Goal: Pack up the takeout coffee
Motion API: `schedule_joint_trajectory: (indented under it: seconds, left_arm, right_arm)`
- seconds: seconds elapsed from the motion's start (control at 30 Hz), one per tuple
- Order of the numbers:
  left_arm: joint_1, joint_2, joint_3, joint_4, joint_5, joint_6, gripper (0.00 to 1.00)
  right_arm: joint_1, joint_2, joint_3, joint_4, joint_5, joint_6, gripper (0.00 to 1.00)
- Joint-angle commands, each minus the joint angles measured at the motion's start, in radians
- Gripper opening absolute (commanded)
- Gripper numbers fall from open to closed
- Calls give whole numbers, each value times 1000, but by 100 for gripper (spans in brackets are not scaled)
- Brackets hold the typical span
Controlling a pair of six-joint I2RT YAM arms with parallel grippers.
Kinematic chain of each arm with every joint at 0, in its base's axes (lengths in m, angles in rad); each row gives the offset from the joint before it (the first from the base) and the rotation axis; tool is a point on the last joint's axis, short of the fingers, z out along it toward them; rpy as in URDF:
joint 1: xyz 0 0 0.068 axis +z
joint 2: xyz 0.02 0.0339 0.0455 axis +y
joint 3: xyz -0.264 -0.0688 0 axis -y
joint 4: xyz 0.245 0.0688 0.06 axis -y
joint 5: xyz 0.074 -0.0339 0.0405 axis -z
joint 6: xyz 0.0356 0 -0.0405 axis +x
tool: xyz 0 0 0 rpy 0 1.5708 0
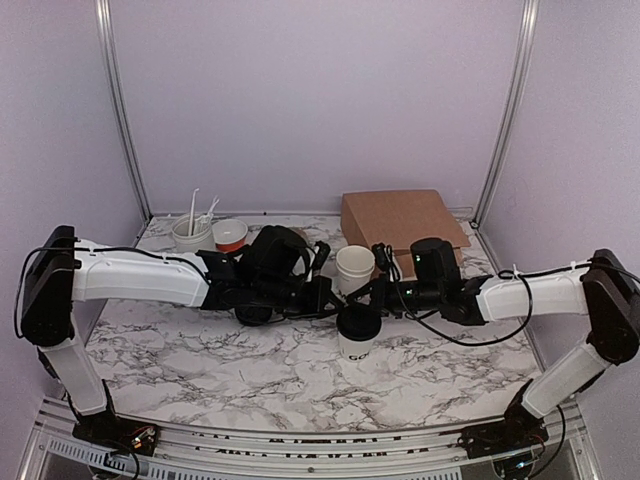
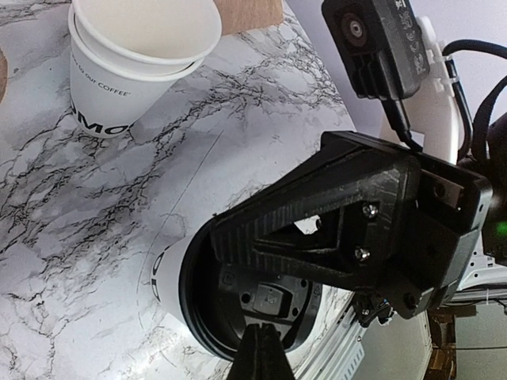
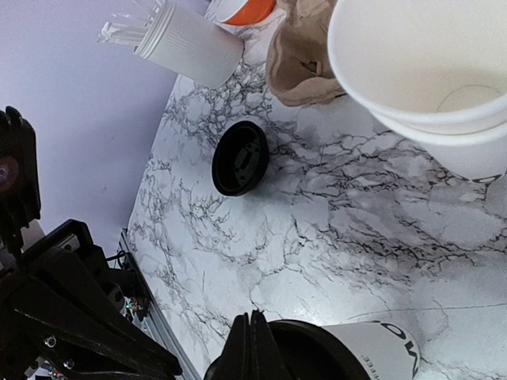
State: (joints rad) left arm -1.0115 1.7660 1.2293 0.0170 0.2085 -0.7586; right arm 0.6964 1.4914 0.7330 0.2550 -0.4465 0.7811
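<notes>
The takeout coffee [image 1: 358, 333], a white paper cup with black lettering and a black dome lid, stands at the table's middle front. My left gripper [image 1: 337, 303] comes from the left, shut, its closed tips [image 2: 261, 352] over the lid [image 2: 261, 305]. My right gripper [image 1: 372, 300] comes from the right, also shut, its tips [image 3: 252, 348] at the lid's edge [image 3: 317, 356]. Neither one grasps the cup. The right gripper's black body [image 2: 356, 214] hangs over the cup's far side in the left wrist view.
A stack of lidless white cups [image 1: 354, 265] stands just behind the coffee. A brown paper bag [image 1: 400, 220] lies at the back right. A loose black lid [image 3: 240, 157], a brown pulp carrier [image 3: 301, 55], a white cup of utensils [image 1: 190, 232] and an orange cup [image 1: 230, 235] are at the left.
</notes>
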Motion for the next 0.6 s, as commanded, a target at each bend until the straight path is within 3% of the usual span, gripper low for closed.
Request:
schedule_joint_trajectory:
  seconds: [0.0,0.4,0.57]
  left_arm:
    - [5,-38,-16,-15,-9,8,0]
    - [4,-40,-18,-9,-1,7,0]
    - [4,-48,-23,-9,0,7,0]
  right_arm:
    - [6,18,-44,-43,9,13,0]
    - [10,-138,62,-79,1,-32,0]
    - [9,-227,20,-111,8,-40,0]
